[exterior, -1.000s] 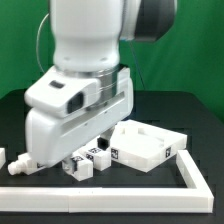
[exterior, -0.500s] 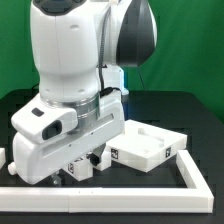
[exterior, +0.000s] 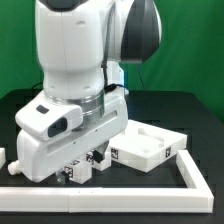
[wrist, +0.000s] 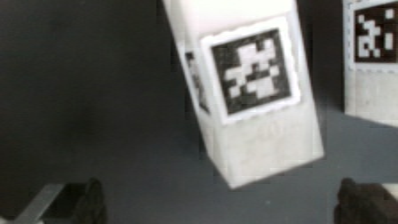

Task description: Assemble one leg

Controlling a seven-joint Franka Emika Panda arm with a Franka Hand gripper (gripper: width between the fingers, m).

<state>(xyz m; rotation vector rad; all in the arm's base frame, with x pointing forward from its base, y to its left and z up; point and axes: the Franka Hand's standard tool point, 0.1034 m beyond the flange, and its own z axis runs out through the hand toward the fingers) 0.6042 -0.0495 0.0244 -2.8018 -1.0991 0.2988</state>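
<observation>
White leg tilts beneath the spread hand

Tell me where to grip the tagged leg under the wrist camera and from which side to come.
Grip the leg across its two long side faces, near mid-length, coming down from above. It lies tag-up, long and narrow, so its width should fit the open gripper. It sits askew to the fingers, so turn the wrist first; a second leg lies close beside.
</observation>
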